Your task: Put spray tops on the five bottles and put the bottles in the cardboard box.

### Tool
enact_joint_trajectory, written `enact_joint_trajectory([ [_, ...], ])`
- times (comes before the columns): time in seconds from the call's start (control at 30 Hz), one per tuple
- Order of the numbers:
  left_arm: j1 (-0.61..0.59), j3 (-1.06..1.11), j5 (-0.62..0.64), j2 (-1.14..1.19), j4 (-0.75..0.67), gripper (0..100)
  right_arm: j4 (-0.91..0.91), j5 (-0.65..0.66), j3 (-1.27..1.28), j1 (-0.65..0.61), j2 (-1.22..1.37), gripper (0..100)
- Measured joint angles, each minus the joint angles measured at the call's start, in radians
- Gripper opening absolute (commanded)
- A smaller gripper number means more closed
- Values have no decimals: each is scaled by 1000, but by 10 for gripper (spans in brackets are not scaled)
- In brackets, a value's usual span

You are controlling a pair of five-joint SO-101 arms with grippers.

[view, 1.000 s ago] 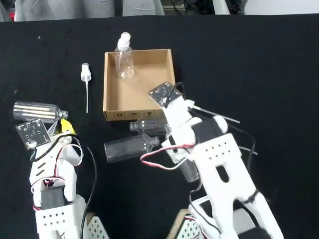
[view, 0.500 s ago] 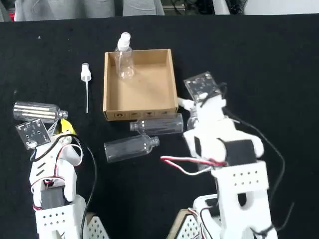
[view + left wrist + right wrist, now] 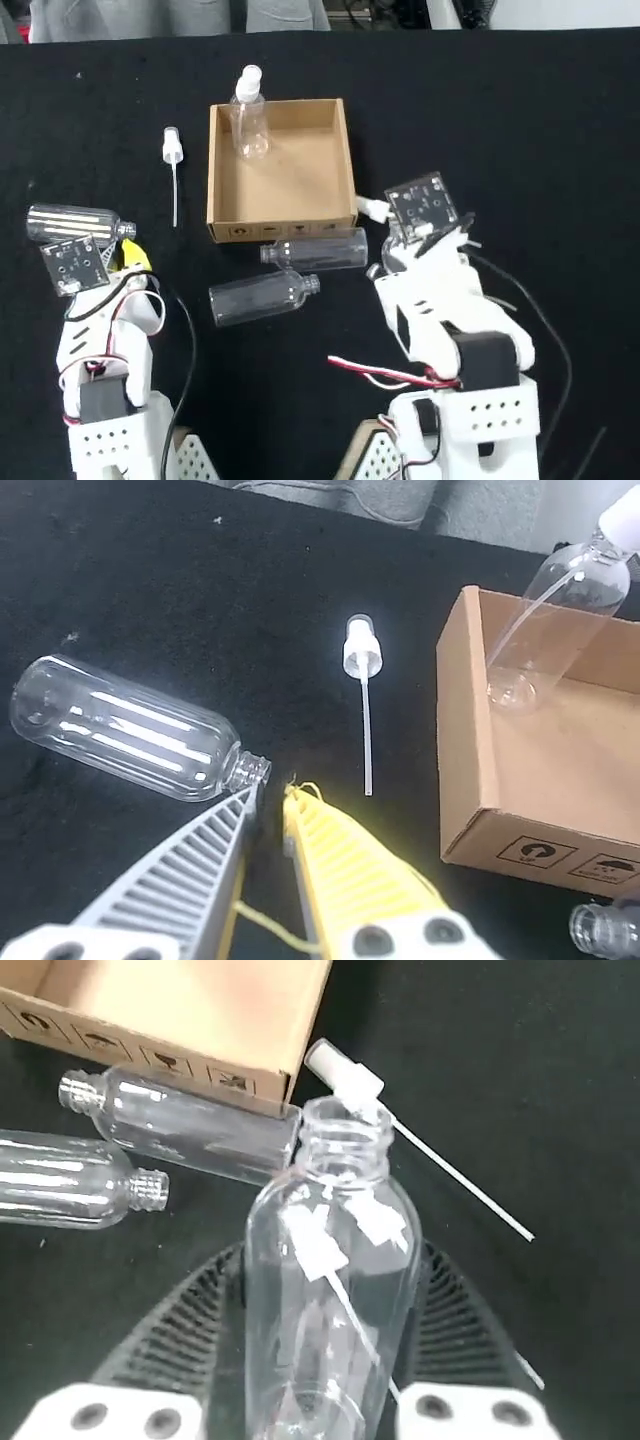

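A cardboard box [image 3: 224,200] stands mid-table, and one capped bottle [image 3: 248,118] leans in its far left corner. Two open bottles [image 3: 318,250] [image 3: 262,297] lie in front of the box. My right gripper [image 3: 332,1270] is shut on a clear uncapped bottle [image 3: 335,1200], held just right of the box's near corner [image 3: 393,252]. A white spray top [image 3: 345,1072] with a long tube lies just beyond that bottle's mouth. My left gripper [image 3: 268,802] is shut and holds nothing, its tips beside the neck of another open bottle [image 3: 130,730]. A second loose spray top [image 3: 361,652] lies left of the box.
The black table has bare room at the right and far side. Red and white cables [image 3: 370,372] trail from the right arm's base near the front edge.
The right arm has swung from in front of the box to the right and drawn back, carrying the bottle. The left arm has barely shifted.
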Motion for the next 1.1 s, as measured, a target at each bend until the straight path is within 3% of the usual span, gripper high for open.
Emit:
enact_joint_trajectory([
  [0.3, 2, -261, -54, 87, 157, 79, -3, 0, 23, 29, -3, 123],
  [0.7, 0, -732, -124, 783, 167, 86, -3, 0, 23, 37, -3, 123],
  [0.8, 0, -822, -124, 944, 167, 130, -3, 0, 23, 37, -3, 123],
  [1.1, 0, -1031, -124, 1298, 167, 149, -3, 0, 23, 37, -3, 123],
])
